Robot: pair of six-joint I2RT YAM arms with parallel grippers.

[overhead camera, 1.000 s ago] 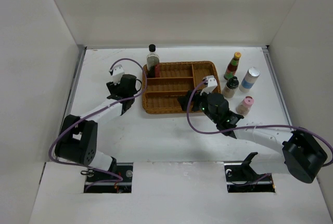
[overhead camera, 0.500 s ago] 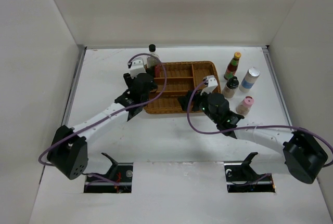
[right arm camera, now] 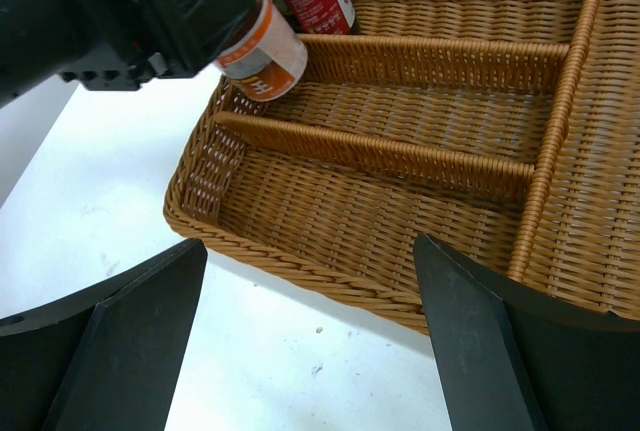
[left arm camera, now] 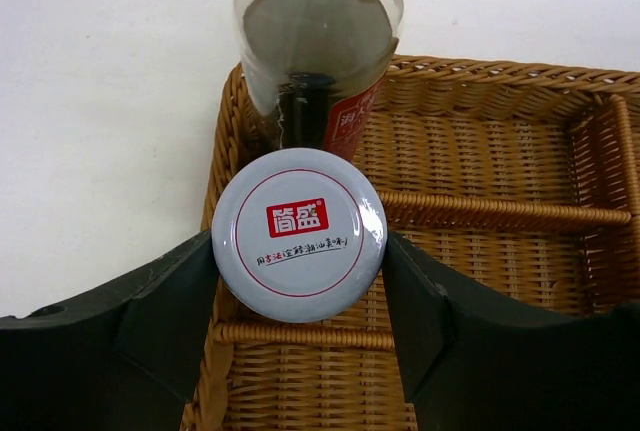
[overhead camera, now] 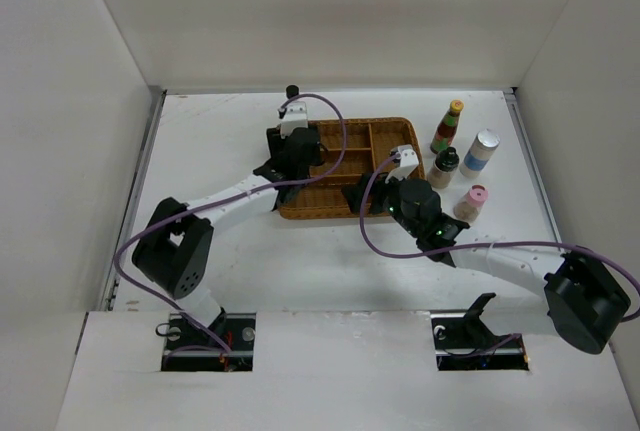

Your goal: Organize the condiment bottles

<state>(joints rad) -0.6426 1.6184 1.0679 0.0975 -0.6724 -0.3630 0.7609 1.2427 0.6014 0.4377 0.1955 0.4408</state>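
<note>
The left gripper (left arm camera: 299, 256) pinches the white-lidded red-labelled jar (left arm camera: 298, 234) between its fingers, over the wicker tray's (left arm camera: 480, 251) left end; the right gripper (right arm camera: 310, 249) hangs spread wide nearby.

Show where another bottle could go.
Free: the tray's front and middle rows, and bare table left of it. Crowded: its far-left corner, where the left gripper holds the jar beside the tall bottle, and the table right of it, with four bottles.
</note>
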